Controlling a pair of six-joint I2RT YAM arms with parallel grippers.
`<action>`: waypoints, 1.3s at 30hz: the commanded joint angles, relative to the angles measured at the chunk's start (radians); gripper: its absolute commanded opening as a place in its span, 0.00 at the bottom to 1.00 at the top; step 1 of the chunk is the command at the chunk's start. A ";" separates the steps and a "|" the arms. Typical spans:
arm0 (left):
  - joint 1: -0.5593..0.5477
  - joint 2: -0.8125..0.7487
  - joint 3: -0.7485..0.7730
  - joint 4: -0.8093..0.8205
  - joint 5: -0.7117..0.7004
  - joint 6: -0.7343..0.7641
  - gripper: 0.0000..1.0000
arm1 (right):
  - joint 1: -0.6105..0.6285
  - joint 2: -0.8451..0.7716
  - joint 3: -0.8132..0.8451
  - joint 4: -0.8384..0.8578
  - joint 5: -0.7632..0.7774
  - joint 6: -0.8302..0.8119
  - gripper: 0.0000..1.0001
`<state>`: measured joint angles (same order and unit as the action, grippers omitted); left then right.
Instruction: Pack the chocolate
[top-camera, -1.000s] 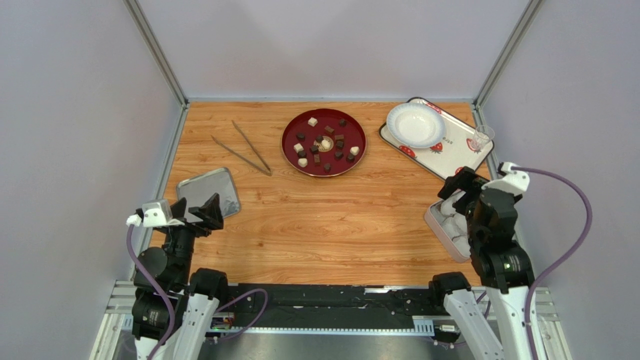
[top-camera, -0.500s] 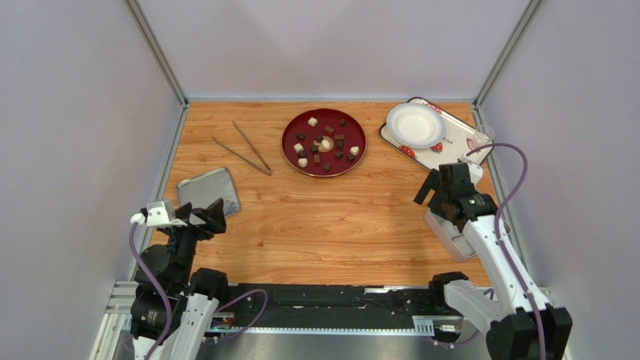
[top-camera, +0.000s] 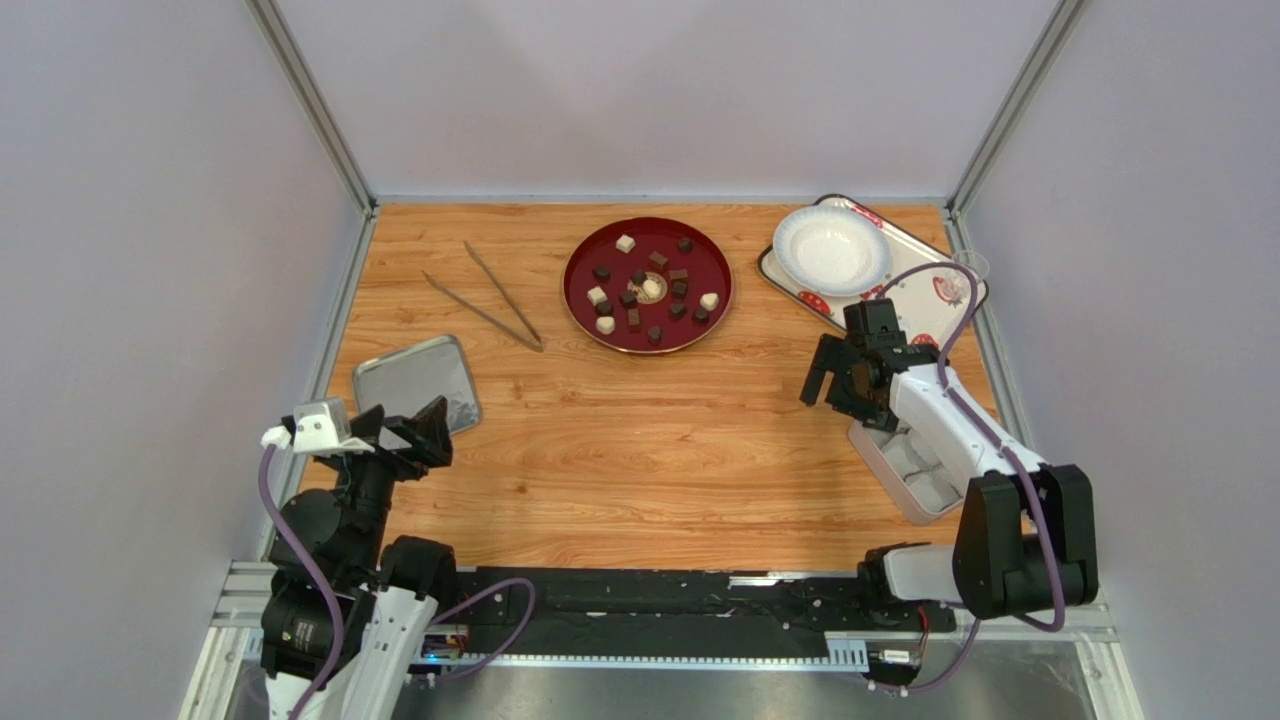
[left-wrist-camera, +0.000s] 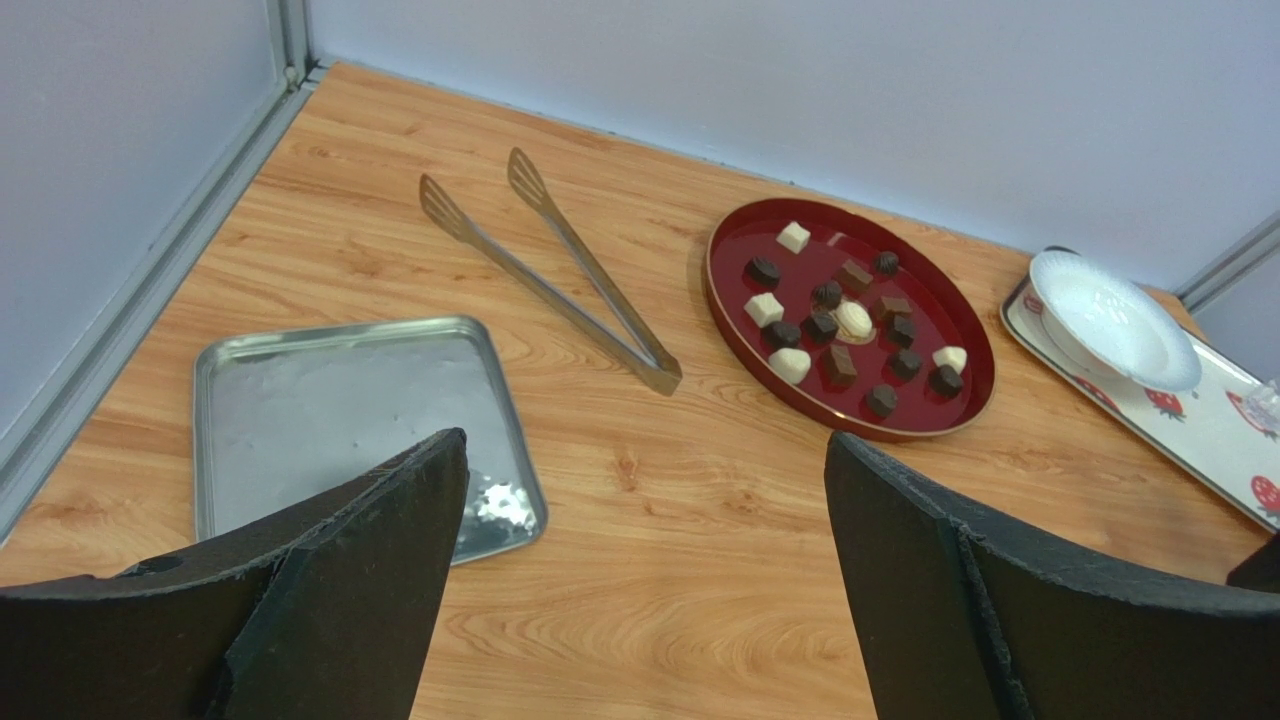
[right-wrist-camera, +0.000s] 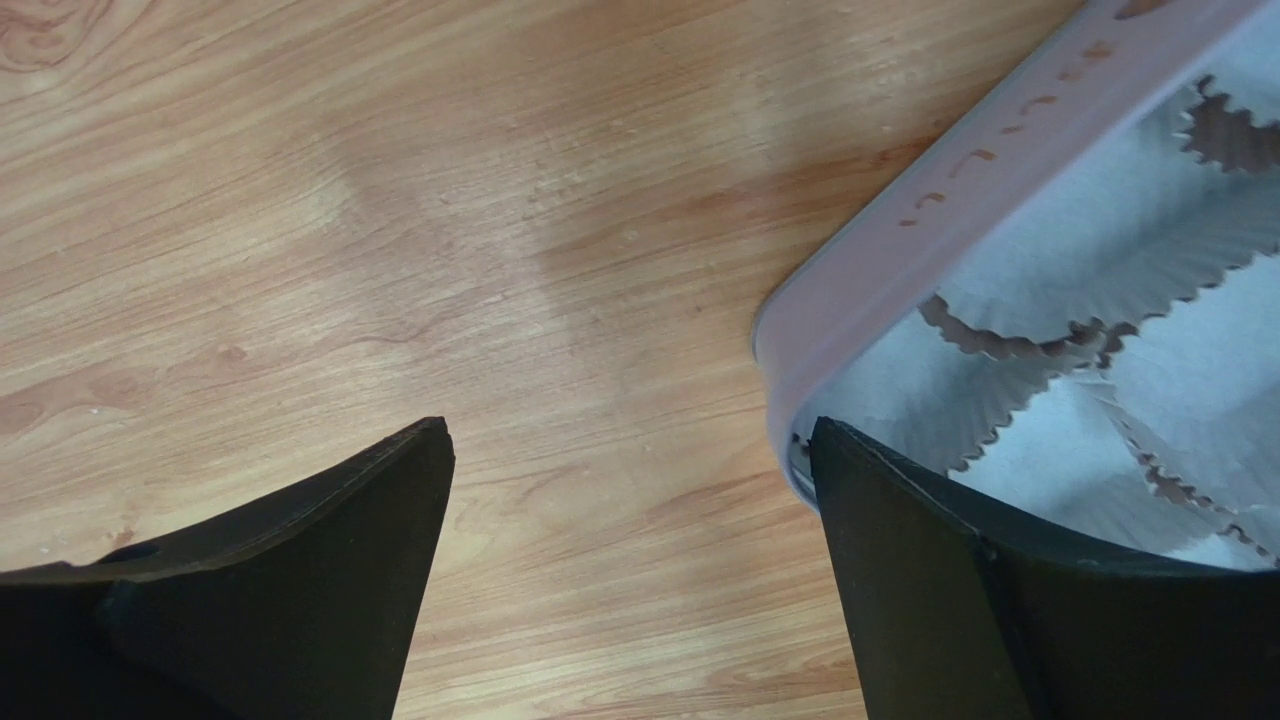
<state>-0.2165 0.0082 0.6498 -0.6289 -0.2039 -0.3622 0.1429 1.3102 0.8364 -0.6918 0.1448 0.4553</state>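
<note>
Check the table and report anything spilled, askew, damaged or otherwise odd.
Nothing stands out. The chocolates all sit on the red plate, none spilled. The tongs lie flat beside it, apart from it. The paper cups sit inside the white box.

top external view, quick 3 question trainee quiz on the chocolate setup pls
1. True or false: all the chocolate lies on the red plate.
2. What lies on the table left of the red plate? A tongs; B white bowl; C strawberry tray.
3. Which arm's tool hangs open beside the box of paper cups?

Key: 1 true; 2 A; 3 right.
</note>
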 joint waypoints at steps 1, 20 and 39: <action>-0.004 -0.137 0.025 0.009 0.004 -0.009 0.96 | 0.032 0.023 0.066 0.044 -0.080 -0.050 0.92; -0.006 -0.139 0.024 0.017 0.012 -0.009 0.95 | 0.742 0.300 0.338 0.126 -0.059 0.092 0.88; -0.011 -0.137 0.024 0.009 0.014 -0.012 0.95 | 0.800 0.282 0.531 -0.112 0.115 0.057 0.91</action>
<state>-0.2230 0.0082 0.6498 -0.6312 -0.2001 -0.3630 1.0969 1.7424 1.4681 -0.7231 0.1490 0.4751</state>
